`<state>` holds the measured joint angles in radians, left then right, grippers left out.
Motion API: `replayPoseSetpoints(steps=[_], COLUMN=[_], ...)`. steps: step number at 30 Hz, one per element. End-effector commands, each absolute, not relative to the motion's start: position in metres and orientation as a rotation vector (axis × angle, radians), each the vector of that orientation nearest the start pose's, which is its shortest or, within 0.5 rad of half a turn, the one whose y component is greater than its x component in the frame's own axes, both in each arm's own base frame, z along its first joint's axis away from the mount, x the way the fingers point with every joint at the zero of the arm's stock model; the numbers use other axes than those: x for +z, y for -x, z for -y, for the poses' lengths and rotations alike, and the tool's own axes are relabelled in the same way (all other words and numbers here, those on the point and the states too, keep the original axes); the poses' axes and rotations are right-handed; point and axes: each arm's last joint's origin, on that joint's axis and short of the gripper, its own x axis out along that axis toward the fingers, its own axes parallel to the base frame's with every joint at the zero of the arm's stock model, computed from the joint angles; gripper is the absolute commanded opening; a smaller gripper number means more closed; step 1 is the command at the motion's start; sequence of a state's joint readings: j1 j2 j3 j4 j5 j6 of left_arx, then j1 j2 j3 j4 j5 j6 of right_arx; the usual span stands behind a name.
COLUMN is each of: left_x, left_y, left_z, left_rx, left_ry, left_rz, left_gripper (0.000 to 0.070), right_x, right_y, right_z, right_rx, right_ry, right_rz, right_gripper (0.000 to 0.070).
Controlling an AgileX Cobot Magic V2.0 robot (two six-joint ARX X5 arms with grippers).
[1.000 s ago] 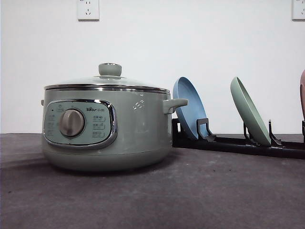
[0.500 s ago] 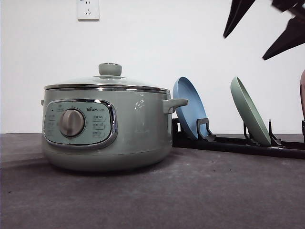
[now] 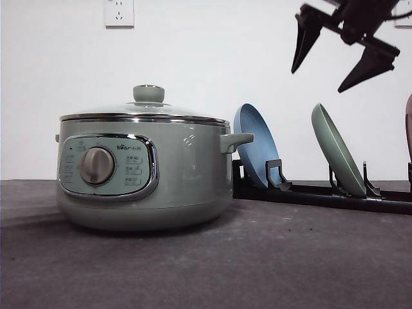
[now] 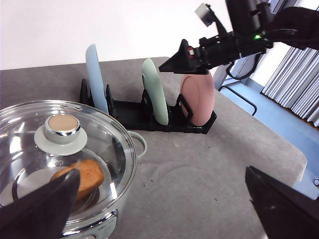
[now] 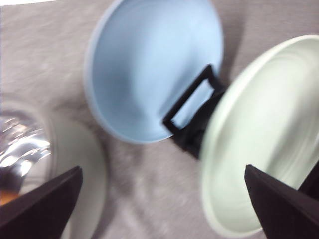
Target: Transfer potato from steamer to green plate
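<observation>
Lowered, right fingers (image 3: pixel 335 67) gape empty above three racked plates, green plate (image 3: pixel 337 149) among them.

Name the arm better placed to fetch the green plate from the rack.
Right. The right gripper hangs open just above the green plate; the left gripper is over by the steamer.
</observation>
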<state>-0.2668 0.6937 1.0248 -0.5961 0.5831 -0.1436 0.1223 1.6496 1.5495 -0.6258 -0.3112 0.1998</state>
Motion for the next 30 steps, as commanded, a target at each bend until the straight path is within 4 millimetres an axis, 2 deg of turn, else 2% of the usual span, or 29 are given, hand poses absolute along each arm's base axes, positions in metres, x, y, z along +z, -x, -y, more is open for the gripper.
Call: replayPoseSetpoints(steps=[1,5,9,15,23,25,28,30], left_x=[0.391,0.391,0.391,0.391,0.391,0.391,0.391,0.391], left_y=[-0.109,-0.109,-0.109,-0.109,-0.109,-0.109,-0.109,-0.109], left_z=[0.047,0.047,0.047,0.047,0.047,0.047,0.047,0.047], left_rx=[-0.846,-0.846,-0.846,-0.846,-0.845,-0.845,-0.845,-0.845], left_ry=[0.162,0.162,0.162,0.162,0.162,0.163,0.163,0.163], left_rz=[-0.303,-0.303,-0.302,-0.303,-0.303,-0.304,-0.304,-0.304], left_gripper=[0.0676,0.0676,0.0676,0.0677,0.0677,0.0677,0.0677,0.0677], right_x=[0.336,0.327,0.32,0.313,0.302,0.302,0.303,0.303], right_y=[-0.368,-0.379,-0.387,-0.396,-0.403,-0.404,-0.405,-0.405], right_z=[-0.052,-0.048,-0.047,-0.045,-0.043,-0.041,-0.041,-0.041], right_rx=[0.333,0.325,0.35,0.338,0.32,0.316,0.314,0.312], right_ry=[-0.271,-0.309,-0.349,-0.368,-0.393,-0.394,-0.394,-0.399], right_rz=[-0.765,-0.767,-0.764,-0.751,-0.77,-0.766,-0.752,-0.754], right_gripper=[0.0656,0.0606,0.0602,0.0474,0.039,0.0332,0.0185,0.0151])
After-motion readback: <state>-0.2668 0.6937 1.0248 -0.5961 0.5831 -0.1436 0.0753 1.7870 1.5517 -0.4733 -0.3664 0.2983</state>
